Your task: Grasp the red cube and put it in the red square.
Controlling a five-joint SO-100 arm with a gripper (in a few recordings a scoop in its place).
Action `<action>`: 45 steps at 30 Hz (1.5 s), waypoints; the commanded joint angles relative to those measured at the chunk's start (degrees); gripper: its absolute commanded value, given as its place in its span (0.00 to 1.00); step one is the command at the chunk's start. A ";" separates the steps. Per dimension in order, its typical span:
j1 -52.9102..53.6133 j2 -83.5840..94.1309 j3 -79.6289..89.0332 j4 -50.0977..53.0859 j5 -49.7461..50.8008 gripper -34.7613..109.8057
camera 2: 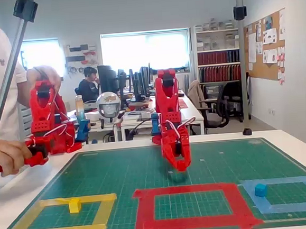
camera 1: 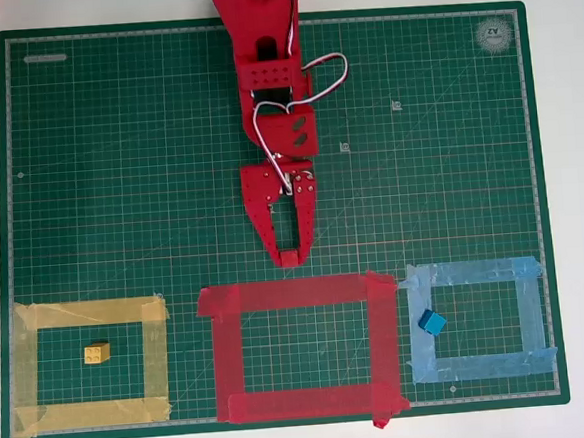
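My red gripper (camera 1: 293, 255) reaches down the picture from the top centre of the overhead view. It hangs just short of the top strip of the red square (camera 1: 297, 294). Its fingers converge on a small red block at their tips, the red cube (camera 1: 293, 257), which is hard to separate from the red fingers. In the fixed view the gripper (camera 2: 180, 165) hovers a little above the mat behind the red square (camera 2: 144, 209), with its shadow beneath it.
A yellow cube (camera 1: 97, 353) lies inside the yellow tape frame (camera 1: 88, 313) at the left. A blue cube (camera 1: 433, 321) lies in the light-blue tape frame (camera 1: 476, 271) at the right. All sit on a green cutting mat (camera 1: 118, 171).
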 commanded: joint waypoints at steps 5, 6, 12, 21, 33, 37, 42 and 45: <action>-4.83 -6.86 -22.94 0.79 0.53 0.24; -5.62 -8.79 -25.40 0.79 0.53 0.24; -7.91 -18.72 -35.60 1.76 -1.05 0.23; -6.86 -21.97 -44.91 17.40 4.57 0.23; -5.80 -22.94 -50.19 26.63 6.50 0.23; -5.80 -24.79 -52.56 26.72 8.61 0.23; -5.54 -26.46 -54.14 26.72 8.88 0.23; -5.62 -26.46 -54.05 26.72 9.76 0.23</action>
